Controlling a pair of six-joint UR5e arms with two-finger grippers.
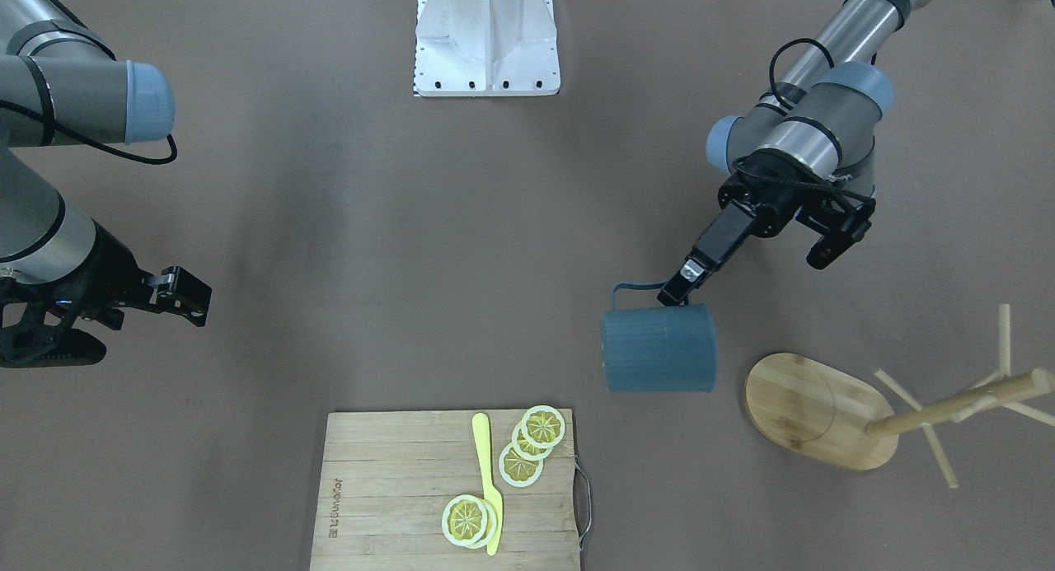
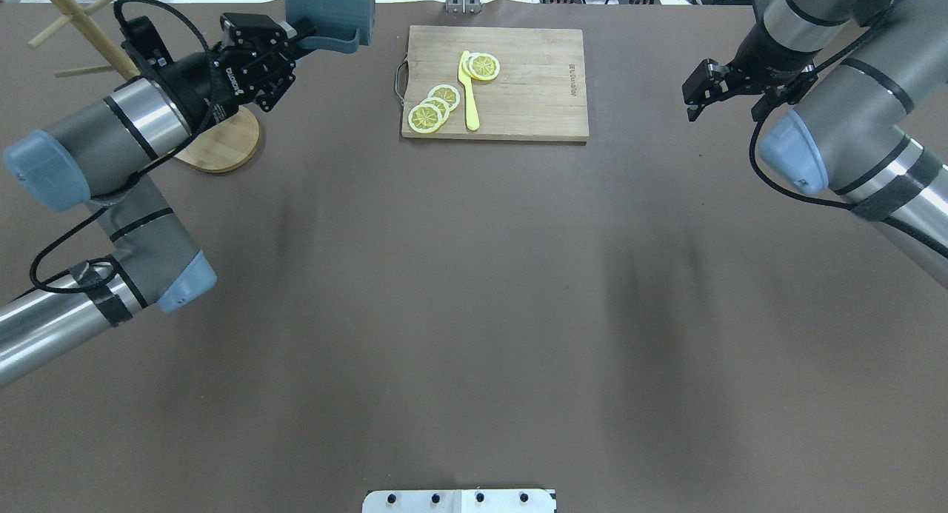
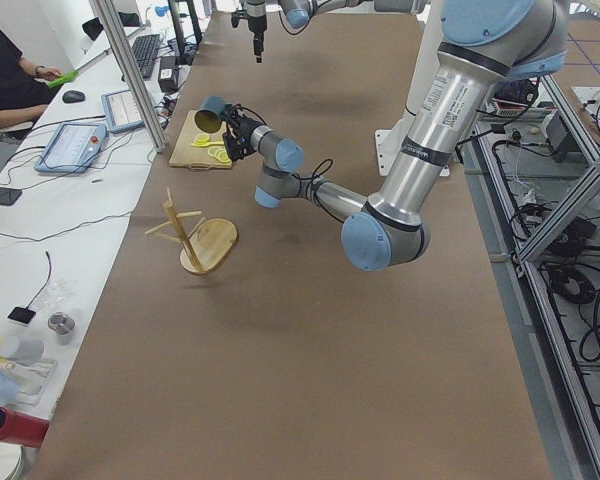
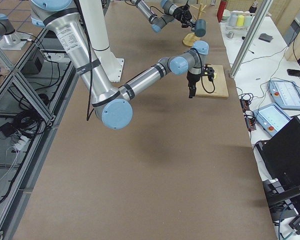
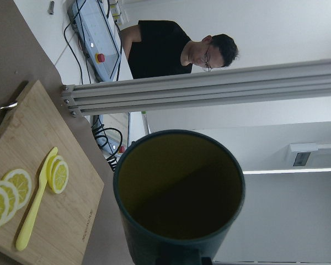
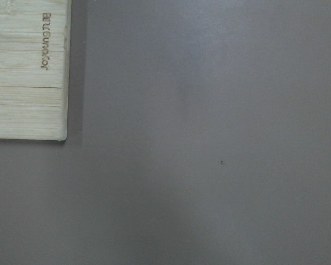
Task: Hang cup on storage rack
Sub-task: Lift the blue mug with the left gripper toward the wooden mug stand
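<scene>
Slate-blue and ribbed, the cup hangs above the bench in the left pincer, which is clamped on its handle. We judge the pick-up done. The cup is near the storage rack but touches no peg, so the hanging itself is left. Its long axis lies roughly level, mouth toward the robot's left, the rack's side, and handle toward the robot. The right pincer hovers well apart, and it is wide open.
</scene>
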